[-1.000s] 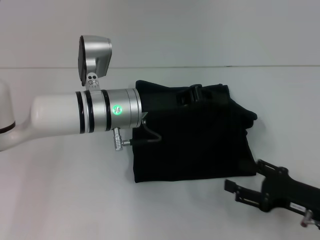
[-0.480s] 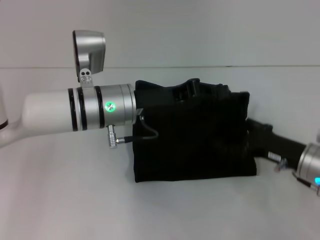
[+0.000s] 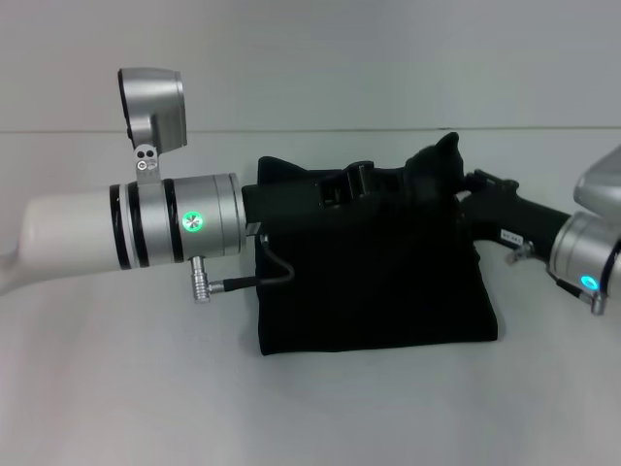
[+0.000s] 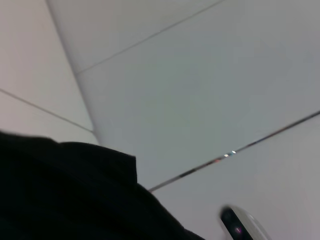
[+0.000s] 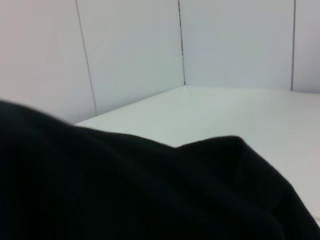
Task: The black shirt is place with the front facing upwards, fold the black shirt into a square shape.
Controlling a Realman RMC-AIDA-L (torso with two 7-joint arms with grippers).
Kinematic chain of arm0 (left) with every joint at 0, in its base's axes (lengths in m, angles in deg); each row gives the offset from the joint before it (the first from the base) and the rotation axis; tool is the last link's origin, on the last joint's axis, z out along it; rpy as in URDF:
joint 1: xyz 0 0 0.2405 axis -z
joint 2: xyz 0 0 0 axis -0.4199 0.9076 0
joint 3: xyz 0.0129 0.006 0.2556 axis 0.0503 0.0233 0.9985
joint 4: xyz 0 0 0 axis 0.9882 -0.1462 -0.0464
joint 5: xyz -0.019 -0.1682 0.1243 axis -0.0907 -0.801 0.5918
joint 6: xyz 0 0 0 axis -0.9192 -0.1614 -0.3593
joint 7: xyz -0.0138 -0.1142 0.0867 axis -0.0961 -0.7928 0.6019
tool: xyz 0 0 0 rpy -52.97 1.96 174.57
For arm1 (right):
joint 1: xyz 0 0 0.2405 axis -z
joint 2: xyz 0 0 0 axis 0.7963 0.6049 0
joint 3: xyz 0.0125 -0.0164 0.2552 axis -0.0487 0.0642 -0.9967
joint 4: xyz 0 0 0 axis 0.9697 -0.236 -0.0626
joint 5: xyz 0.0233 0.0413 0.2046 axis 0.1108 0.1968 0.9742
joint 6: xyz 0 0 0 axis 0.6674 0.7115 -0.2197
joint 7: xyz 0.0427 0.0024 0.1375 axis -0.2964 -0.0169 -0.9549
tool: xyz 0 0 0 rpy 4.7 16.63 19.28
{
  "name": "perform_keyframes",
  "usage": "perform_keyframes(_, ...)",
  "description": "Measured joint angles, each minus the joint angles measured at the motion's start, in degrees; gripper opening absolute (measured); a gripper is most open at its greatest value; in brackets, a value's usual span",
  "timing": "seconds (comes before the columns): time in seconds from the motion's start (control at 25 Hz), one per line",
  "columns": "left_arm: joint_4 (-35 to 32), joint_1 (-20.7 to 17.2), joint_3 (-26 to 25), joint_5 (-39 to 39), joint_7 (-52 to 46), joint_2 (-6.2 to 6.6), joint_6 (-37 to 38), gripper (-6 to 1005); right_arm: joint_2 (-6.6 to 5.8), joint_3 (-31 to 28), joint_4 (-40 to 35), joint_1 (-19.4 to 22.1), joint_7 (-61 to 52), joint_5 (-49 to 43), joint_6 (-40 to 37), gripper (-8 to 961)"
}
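Note:
The black shirt [image 3: 378,282] lies folded into a rough rectangle at the middle of the white table [image 3: 116,388]; no lettering or label shows. My left gripper [image 3: 347,183] reaches in from the left and is shut on the shirt's far edge. From the right, my right gripper [image 3: 448,180] is open at the shirt's far right corner, which stands up in a raised peak [image 3: 439,153]. Black cloth fills the near part of the left wrist view [image 4: 65,195] and of the right wrist view [image 5: 125,190].
Bare white tabletop surrounds the shirt on the near side and at the left. A pale wall [image 3: 388,58] rises behind the table's far edge. The left arm's silver wrist [image 3: 179,228] and its cable [image 3: 262,277] hang over the shirt's left side.
My right gripper swung from the near right of the table to the shirt's far right corner. The left arm drew back leftward, and the shirt's far left edge shifted left with it.

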Motion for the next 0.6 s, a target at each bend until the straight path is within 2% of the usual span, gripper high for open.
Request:
perform_keyframes(0.36, 0.13, 0.33, 0.37, -0.16, 3.12, -0.16, 2.41, 50, 0.33, 0.16, 0.26, -3.00, -0.03, 0.42, 1.64, 838)
perform_keyframes(0.6, 0.57, 1.10, 0.43, -0.16, 5.54, -0.42, 3.35, 51, 0.44, 0.58, 0.39, -4.51, 0.06, 4.38, 1.69, 838)
